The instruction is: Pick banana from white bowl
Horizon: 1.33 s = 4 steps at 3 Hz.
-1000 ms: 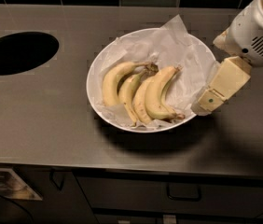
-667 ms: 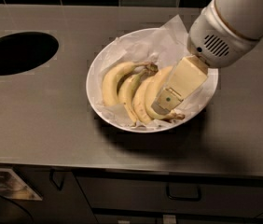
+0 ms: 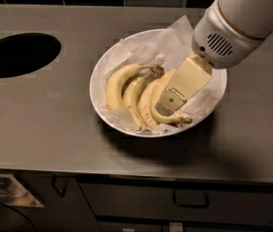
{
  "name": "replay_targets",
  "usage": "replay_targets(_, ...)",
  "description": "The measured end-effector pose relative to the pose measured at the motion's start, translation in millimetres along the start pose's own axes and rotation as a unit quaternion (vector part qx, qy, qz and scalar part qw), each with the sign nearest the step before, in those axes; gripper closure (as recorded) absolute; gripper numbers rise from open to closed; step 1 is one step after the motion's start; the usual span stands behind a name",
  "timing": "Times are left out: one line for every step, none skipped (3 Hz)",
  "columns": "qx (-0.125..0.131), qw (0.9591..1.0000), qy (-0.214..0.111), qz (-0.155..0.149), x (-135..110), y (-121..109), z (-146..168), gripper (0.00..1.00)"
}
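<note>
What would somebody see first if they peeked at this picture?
The bunch of yellow bananas jumps out first, lying on crinkly paper in the white bowl in the middle of the counter. Right above them, the big white robot arm reaches in from the top right, with its cream gripper over the rightmost banana. A dark round hole sits in the counter at the far left.

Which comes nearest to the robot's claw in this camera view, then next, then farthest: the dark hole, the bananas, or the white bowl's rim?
The gripper hangs over the bowl's right half.
1. Bananas: directly beneath it, inside the bowl.
2. White bowl: its rim rings the gripper.
3. Dark hole: far left on the counter.
</note>
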<state>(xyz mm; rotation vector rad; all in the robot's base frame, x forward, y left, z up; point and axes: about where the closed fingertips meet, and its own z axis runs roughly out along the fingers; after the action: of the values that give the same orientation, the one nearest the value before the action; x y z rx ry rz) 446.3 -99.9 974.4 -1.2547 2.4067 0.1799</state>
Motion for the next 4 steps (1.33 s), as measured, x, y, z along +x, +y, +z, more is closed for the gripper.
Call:
replay_targets(0.031,0.9970,0.030,0.064,0.2,-13.1,6.7,0.00)
replay_targets(0.084,0.9892,0.071,0.097,-9.3,-13.9,9.7,0.00)
replay_targets(0.169,0.9724,0.071,0.144,-6.3,-16.6,-3.6,0.00)
replay_targets(0.189,0.9639,0.054,0.179,-9.9,-17.0,-16.2,0.00)
